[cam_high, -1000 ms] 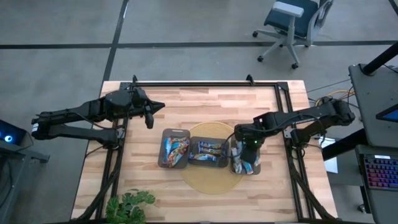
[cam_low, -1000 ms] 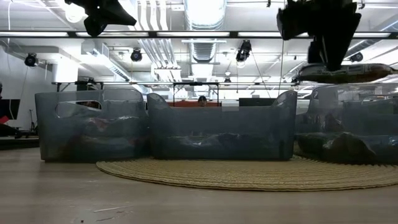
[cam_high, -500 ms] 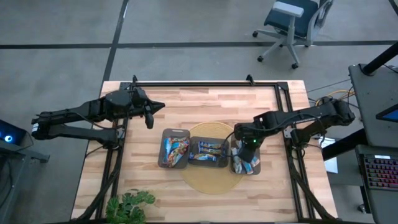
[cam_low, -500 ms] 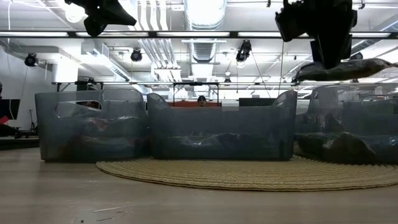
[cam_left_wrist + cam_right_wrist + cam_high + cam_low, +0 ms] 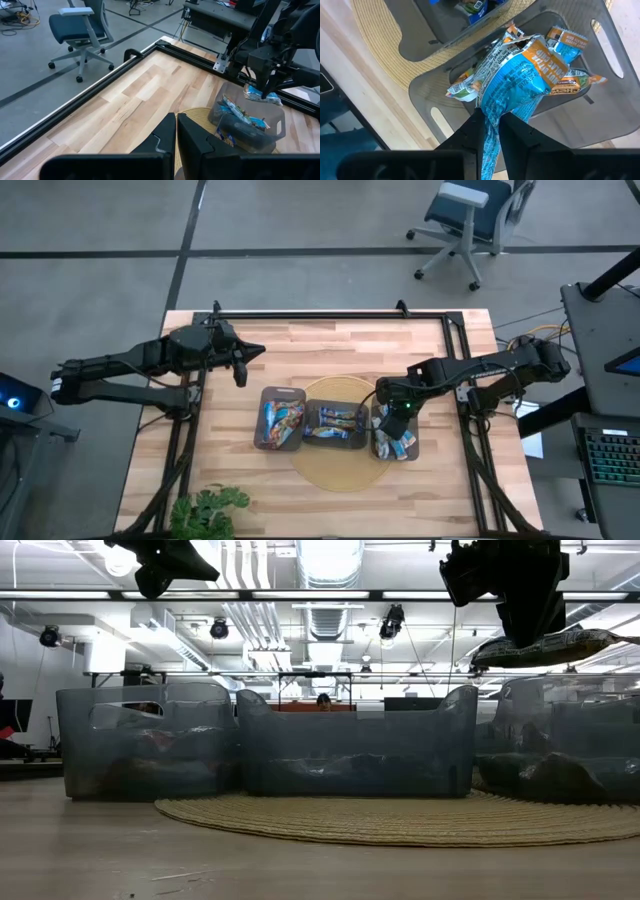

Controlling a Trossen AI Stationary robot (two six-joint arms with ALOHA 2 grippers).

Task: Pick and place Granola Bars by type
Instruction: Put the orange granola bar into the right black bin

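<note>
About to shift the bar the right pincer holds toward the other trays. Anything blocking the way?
Nothing visible does. The right pincer holds the blue bar above the right tray, clear of its rim. The middle tray and left tray stand open-topped, bars inside.

One blue-and-orange wrapped granola bar (image 5: pixel 520 80) hangs by the pinched end of its wrapper from the right pincer (image 5: pixel 491 125) — lifted clear above the right-hand tray (image 5: pixel 600 70), lying roughly level in the low view (image 5: pixel 545 645). Beneath it more bars (image 5: pixel 565 42) lie loose in that tray, blue, orange and silver. Blue bars (image 5: pixel 335 423) lie lengthwise in the middle tray (image 5: pixel 335 442), and a mixed heap of blue and orange ones (image 5: pixel 281 423) fills the left tray (image 5: pixel 283 393) — all crinkled and shiny.
</note>
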